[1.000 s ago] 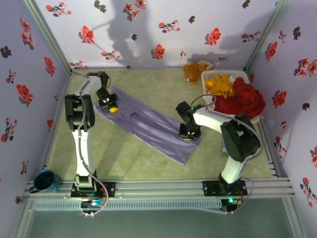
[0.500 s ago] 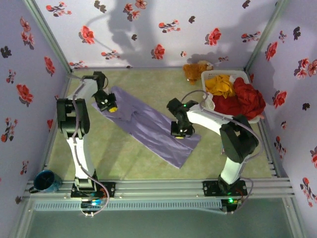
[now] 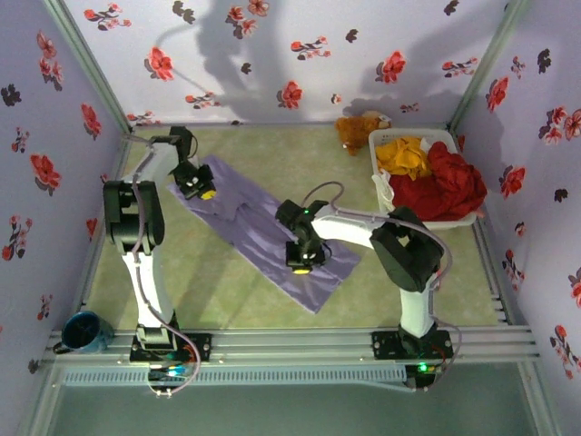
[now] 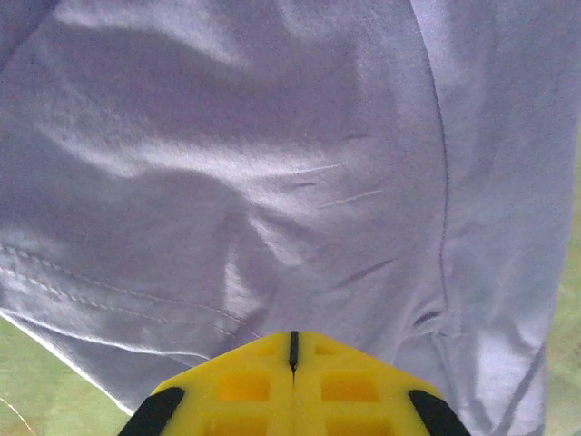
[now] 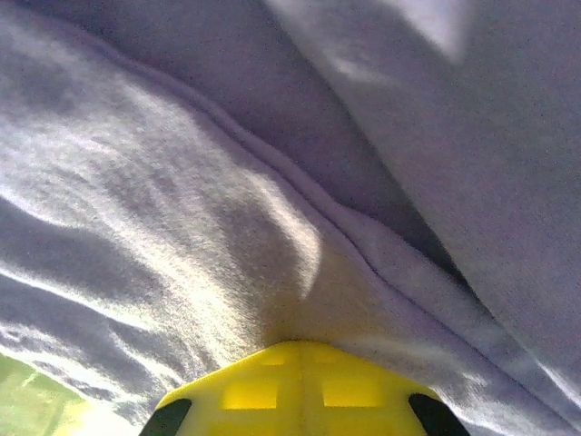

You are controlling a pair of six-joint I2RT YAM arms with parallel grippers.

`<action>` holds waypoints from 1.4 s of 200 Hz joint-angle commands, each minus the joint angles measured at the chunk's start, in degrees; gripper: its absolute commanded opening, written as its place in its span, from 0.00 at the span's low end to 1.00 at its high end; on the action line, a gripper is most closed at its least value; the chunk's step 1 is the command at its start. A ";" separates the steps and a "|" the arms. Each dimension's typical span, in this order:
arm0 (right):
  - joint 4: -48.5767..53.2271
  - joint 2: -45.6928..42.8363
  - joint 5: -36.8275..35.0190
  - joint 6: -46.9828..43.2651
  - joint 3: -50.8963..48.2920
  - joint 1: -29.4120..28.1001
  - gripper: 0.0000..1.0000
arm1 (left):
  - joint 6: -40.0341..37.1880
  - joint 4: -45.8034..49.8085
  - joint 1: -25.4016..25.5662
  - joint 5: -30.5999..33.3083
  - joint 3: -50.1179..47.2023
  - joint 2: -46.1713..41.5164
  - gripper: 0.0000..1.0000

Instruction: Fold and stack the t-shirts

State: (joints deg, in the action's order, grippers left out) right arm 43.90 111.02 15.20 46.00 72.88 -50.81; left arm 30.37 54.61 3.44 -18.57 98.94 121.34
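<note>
The purple t-shirt (image 3: 257, 223) looked soft, light and floppy, best held by its edges; the left gripper (image 3: 206, 193) pinched its cloth tight and the shut right gripper slid over it.

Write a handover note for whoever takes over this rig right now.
Left gripper: shut on the far-left end of the large lavender cloth t-shirt.
Right gripper: shut, sliding over its near-right part.
The shirt lies spread diagonally on the green table, unfolded.
Crumpled red cloth t-shirt and orange-yellow cloth t-shirt wait in the white plastic basket.
Left: fold all three, stack them.
</note>
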 commanded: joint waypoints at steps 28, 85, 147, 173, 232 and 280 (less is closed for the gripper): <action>-4.86 9.07 4.17 6.16 7.97 -8.64 0.00 | 6.73 -1.71 -0.54 0.76 3.00 4.72 0.00; -3.82 3.32 -0.20 5.25 10.60 -8.46 0.22 | 18.55 -10.66 -0.63 1.97 5.81 10.12 0.00; -7.65 -5.18 -4.16 6.92 3.29 -6.09 0.33 | 14.99 1.31 6.15 -4.55 29.82 26.79 0.00; -6.85 -6.98 -4.92 5.97 1.06 -3.48 0.35 | 13.88 2.48 10.46 -6.04 36.39 30.46 0.00; -9.15 -7.76 -3.43 6.97 -7.46 -1.19 0.36 | 17.11 -5.71 16.16 -10.22 37.65 30.10 0.00; -9.53 -14.53 -6.52 9.62 -11.34 -1.84 0.36 | 20.75 -10.09 17.38 -11.32 39.14 26.13 0.09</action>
State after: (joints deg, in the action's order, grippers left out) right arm 33.76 101.75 11.55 53.23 63.09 -52.25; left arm 49.08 47.00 20.99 -28.03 136.03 150.17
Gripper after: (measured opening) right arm 0.360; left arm 0.055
